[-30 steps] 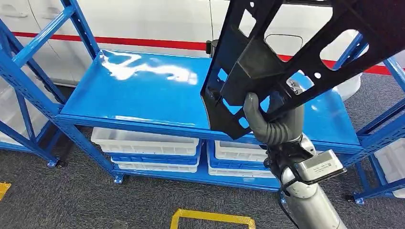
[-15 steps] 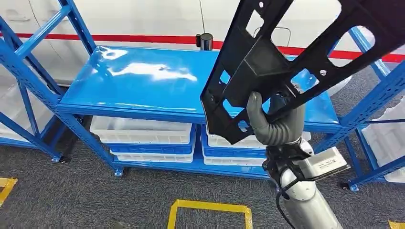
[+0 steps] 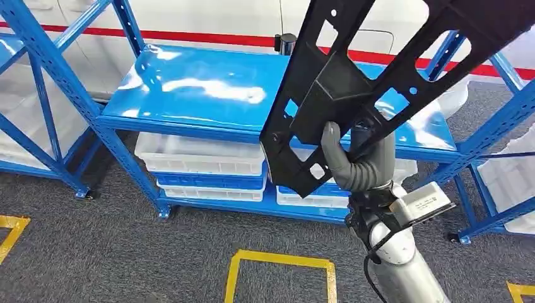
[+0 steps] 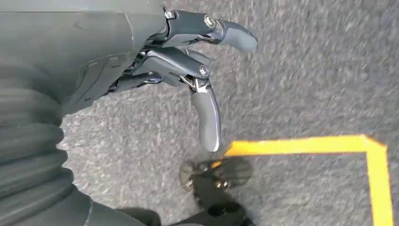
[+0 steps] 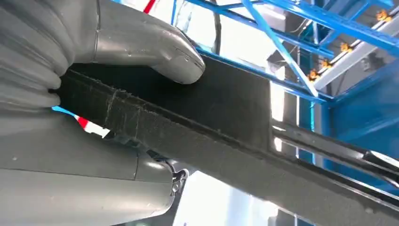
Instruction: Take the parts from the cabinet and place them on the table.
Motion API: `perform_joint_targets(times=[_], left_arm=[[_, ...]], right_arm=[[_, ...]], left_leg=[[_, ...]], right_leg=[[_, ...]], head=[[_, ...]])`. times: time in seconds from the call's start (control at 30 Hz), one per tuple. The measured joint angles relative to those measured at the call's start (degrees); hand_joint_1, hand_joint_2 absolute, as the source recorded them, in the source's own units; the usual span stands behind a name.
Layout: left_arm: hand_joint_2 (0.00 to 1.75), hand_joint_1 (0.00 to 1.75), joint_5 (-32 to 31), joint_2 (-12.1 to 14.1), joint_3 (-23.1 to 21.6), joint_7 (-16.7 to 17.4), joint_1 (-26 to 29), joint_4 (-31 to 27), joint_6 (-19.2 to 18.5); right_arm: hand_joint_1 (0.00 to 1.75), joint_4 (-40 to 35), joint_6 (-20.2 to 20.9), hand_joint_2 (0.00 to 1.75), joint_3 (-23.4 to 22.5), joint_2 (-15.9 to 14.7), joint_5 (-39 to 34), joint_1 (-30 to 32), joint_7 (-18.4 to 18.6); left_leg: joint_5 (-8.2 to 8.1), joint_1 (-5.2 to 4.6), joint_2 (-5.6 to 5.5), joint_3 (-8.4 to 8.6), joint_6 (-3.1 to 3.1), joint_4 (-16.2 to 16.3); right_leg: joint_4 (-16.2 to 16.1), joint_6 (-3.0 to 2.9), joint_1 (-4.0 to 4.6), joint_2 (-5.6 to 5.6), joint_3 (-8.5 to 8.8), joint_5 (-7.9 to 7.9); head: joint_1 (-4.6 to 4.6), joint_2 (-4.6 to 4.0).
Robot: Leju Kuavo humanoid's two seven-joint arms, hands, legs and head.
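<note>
A large black plastic part (image 3: 378, 69) with many cut-outs is raised in front of the blue cabinet (image 3: 208, 95). My right hand (image 3: 356, 161) grips it near its lower end, thumb across the front face. In the right wrist view the thumb (image 5: 155, 47) presses on the dark part (image 5: 211, 117). My left hand (image 4: 188, 61) hangs over grey carpet with its fingers apart and nothing in them.
The blue shelf top is bare and glossy. White bins (image 3: 202, 161) sit on the cabinet's lower level. More blue racking stands at the left (image 3: 44, 82) and right (image 3: 498, 126). Yellow floor tape (image 3: 281, 262) marks a box on the carpet.
The whole view has shifted: the cabinet now sits a little further right and higher in the picture. My right hand holds the black part as before.
</note>
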Motion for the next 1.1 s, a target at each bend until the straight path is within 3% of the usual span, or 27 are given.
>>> perform_joint_targets(times=[0.03,0.07,0.1,0.13,0.17,0.2,0.3,0.33,0.37,0.4,0.43,0.47,0.5,0.53,0.57,0.63,0.67,0.73,0.8,0.83,0.87,0.9,0.97,1.0,1.03,1.07,1.1], left_arm=[[1.75,0.0,0.0,0.0,0.0,0.0,0.0,0.0,0.0],[1.75,0.0,0.0,0.0,0.0,0.0,0.0,0.0,0.0],[1.75,0.0,-0.1,-0.1,0.0,0.0,0.0,0.0,0.0],[1.75,0.0,-0.2,-0.1,0.0,0.0,0.0,0.0,-0.1],[1.75,0.0,-0.2,-0.1,0.0,0.0,0.0,0.0,-0.1],[1.75,0.0,-0.2,-0.2,0.0,0.0,0.0,0.0,-0.1],[1.75,0.0,-0.2,-0.1,0.0,-0.1,0.0,0.0,-0.2],[1.75,0.0,-0.2,-0.1,0.0,-0.1,0.1,0.0,-0.2],[1.75,0.0,-0.2,0.0,0.0,0.0,0.2,0.0,-0.2],[1.75,0.0,-0.2,0.0,0.0,0.1,0.3,0.0,-0.2],[1.75,0.0,-0.2,0.0,0.0,0.2,0.4,0.0,-0.2],[1.75,0.0,-0.2,0.0,0.0,0.2,0.4,0.0,-0.2],[1.75,0.0,-0.2,0.0,0.0,0.3,0.4,0.0,-0.2],[1.75,0.0,-0.3,0.0,0.0,0.3,0.4,0.0,-0.3],[1.75,0.0,-0.4,0.0,0.0,0.4,0.4,0.0,-0.3],[1.75,0.0,-0.4,0.1,0.0,0.5,0.3,0.0,-0.2],[1.75,0.0,-0.5,0.1,0.0,0.5,0.0,0.0,-0.2],[1.75,0.0,-0.5,0.0,-0.1,0.6,0.0,0.0,-0.2],[1.75,0.0,-0.6,0.1,-0.1,0.6,-0.1,0.0,-0.2],[1.75,0.0,-0.6,0.1,-0.1,0.6,-0.1,0.0,-0.2],[1.75,0.0,-0.6,0.1,-0.1,0.5,-0.1,0.0,-0.2],[1.75,0.0,-0.6,0.2,-0.2,0.5,-0.1,0.0,-0.2],[1.75,0.0,-0.6,0.2,-0.2,0.5,-0.1,0.0,-0.2],[1.75,0.0,-0.6,0.2,-0.2,0.5,-0.1,0.0,-0.2],[1.75,0.0,-0.6,0.2,-0.2,0.5,-0.1,0.0,-0.2],[1.75,0.0,-0.6,0.2,-0.1,0.5,-0.1,0.0,-0.2],[1.75,0.0,-0.6,0.1,-0.2,0.4,-0.1,0.0,-0.2]], right_arm=[[1.75,0.2,-0.2,1.75,0.0,0.0,0.2,0.0,-0.1],[1.75,0.3,-0.3,1.75,0.0,0.0,0.4,0.0,-0.3],[1.75,0.3,-0.4,1.75,0.0,0.0,0.5,-0.1,-0.5],[1.75,0.3,-0.5,1.75,-0.1,0.0,0.5,-0.1,-0.6],[1.75,0.3,-0.6,1.75,-0.1,0.1,0.5,-0.2,-0.7],[1.75,0.3,-0.9,1.75,-0.1,0.4,0.5,-0.1,-0.9],[1.75,0.3,-3.0,1.75,-0.6,0.6,2.3,0.0,-1.3],[1.75,0.4,-3.3,1.75,-0.7,0.7,2.8,-0.2,-1.3],[1.75,0.4,-3.4,1.75,-0.7,0.9,3.0,-0.4,-1.2],[1.75,0.5,-3.6,1.75,-0.7,1.0,3.2,-0.4,-1.1],[1.75,0.7,-3.8,1.75,-0.8,1.2,3.2,-0.4,-1.1],[1.75,0.8,-4.0,1.75,-0.9,1.3,3.2,-0.4,-1.1],[1.75,1.0,-4.1,1.75,-1.0,1.4,3.2,-0.4,-1.1],[1.75,1.1,-4.1,1.75,-1.1,1.5,3.1,-0.4,-1.3],[1.75,1.2,-4.1,1.75,-1.1,1.5,3.0,-0.4,-1.4],[1.75,1.3,-3.9,1.75,-1.4,1.6,2.8,-0.4,-1.6],[1.75,1.3,-3.9,1.75,-1.5,1.6,2.6,-0.4,-1.8],[1.75,1.3,-3.9,1.75,-2.0,1.7,2.4,-0.3,-2.2],[1.75,1.2,-3.9,1.75,-2.3,1.7,2.4,-0.2,-2.6],[1.75,1.2,-3.9,1.75,-2.5,1.7,2.4,0.0,-2.8],[1.75,1.2,-3.9,1.75,-2.7,1.7,2.4,0.2,-2.9],[1.75,1.2,-3.8,1.75,-2.9,1.6,2.5,0.3,-3.1],[1.75,1.0,-3.8,1.75,-3.1,1.6,2.8,0.7,-3.5],[1.75,1.0,-3.7,1.75,-3.2,1.5,3.0,1.1,-3.7],[1.75,0.9,-3.7,1.75,-3.4,1.4,3.1,1.5,-3.8],[1.75,0.9,-3.5,1.75,-3.4,1.3,3.2,1.8,-3.9],[1.75,0.7,-3.5,1.75,-3.5,1.1,3.3,2.1,-4.0]], left_leg=[[0.53,-0.01,0.05,-0.7,-0.06,0.0],[1.06,-0.02,0.05,-1.37,-0.18,0.0],[1.62,-0.01,0.04,-2.04,-0.33,0.0],[2.18,-0.01,0.03,-2.55,-0.56,0.0],[2.61,-0.15,0.02,-2.86,-0.95,0.1],[3.16,-0.17,0.12,-2.91,-1.35,-0.1],[4.31,-0.03,0.13,-2.71,-2.52,-0.7],[4.3,0.17,0.16,-2.99,-2.86,-0.5],[2.03,0.23,0.16,-3.66,-2.94,0.8],[-1.33,0.29,0.17,-4.45,-3.01,3.6],[-4.65,0.34,0.12,-5.62,-3.21,8.0],[-6.96,0.36,0.13,-6.8,-3.42,12.5],[-7.84,0.44,0.15,-7.29,-3.64,15.6],[-7.51,0.59,0.17,-6.7,-3.79,16.3],[-6.28,0.72,0.19,-4.68,-3.89,14.4],[-3.53,1.15,0.22,2.46,-4.1,4.9],[-5.08,1.28,0.13,4.71,-4.32,1.1],[-3.88,0.7,-0.43,4.15,-3.38,1.3],[-3.64,0.23,-0.41,3.57,-2.55,1.1],[-3.02,0.38,-0.28,3.29,-1.67,0.7],[-2.57,0.34,-0.09,2.84,-1.11,0.6],[-2.13,0.31,-0.04,2.23,-0.44,0.6],[-1.23,0.16,0.09,0.95,-0.08,0.6],[-0.73,0.09,0.11,0.26,-0.06,0.6],[-0.26,0.07,0.15,-0.37,-0.1,0.6],[0.23,0.07,0.16,-1.02,-0.18,0.6],[0.79,0.08,0.16,-1.71,-0.34,0.6]], right_leg=[[-0.2,0.45,0.01,0.0,0.82,0.49],[-2.5,0.95,0.01,-0.01,2.73,1.72],[-7.0,1.36,0.01,-0.01,5.87,3.17],[-12.5,1.36,0.04,-0.04,9.77,4.03],[-17.8,0.73,0.25,-0.05,13.42,2.81],[-17.8,0.67,0.59,0.01,13.75,3.28],[-18.1,-0.31,0.89,0.08,12.49,3.87],[-18.6,-0.99,-0.09,-0.02,12.32,4.71],[-18.6,-1.29,-0.05,-0.01,12.36,5.23],[-18.6,-2.01,-0.07,-0.04,11.94,5.69],[-18.5,-2.09,0.04,-0.03,11.46,6.17],[-18.5,-2.14,0.11,-0.06,10.9,6.59],[-18.4,-2.11,0.21,-0.08,10.36,6.99],[-18.4,-1.92,0.21,-0.08,9.87,7.34],[-18.3,-1.73,0.2,-0.08,9.43,7.64],[-17.8,-1.24,0.02,-0.06,8.77,7.93],[-17.4,-1.05,0.07,-0.15,8.38,8.01],[-17.2,-0.28,0.47,-0.14,7.86,8.52],[-17.4,0.74,0.14,-0.09,7.4,9.24],[-17.2,1.11,0.28,-0.06,6.99,9.27],[-16.3,1.02,0.04,-0.03,5.96,8.14],[-13.4,0.63,0.0,-0.04,4.81,5.74],[-4.6,0.09,0.03,-0.01,1.5,1.2],[-1.1,0.18,0.02,-0.01,0.45,-0.09],[0.1,0.54,0.02,-0.01,0.53,-0.24],[-1.2,0.97,0.03,-0.01,1.77,0.41],[-5.1,1.51,0.03,-0.02,4.52,1.83]], head=[[0.0,0.0],[0.02,0.0],[0.02,0.0],[0.04,0.0],[0.0,0.0],[-0.34,0.0],[0.04,0.0],[-0.02,0.0],[-0.04,0.0],[-0.35,0.0],[-0.39,0.0],[-0.39,0.0],[-0.39,0.0],[-0.39,0.0],[-0.39,0.0],[-0.39,0.0],[-0.39,0.0],[-0.24,0.0],[-0.2,0.0],[-0.33,0.0],[-0.2,0.0],[0.02,0.0],[0.0,0.0],[0.0,0.0],[0.0,0.0],[0.02,0.0],[0.02,0.0]])
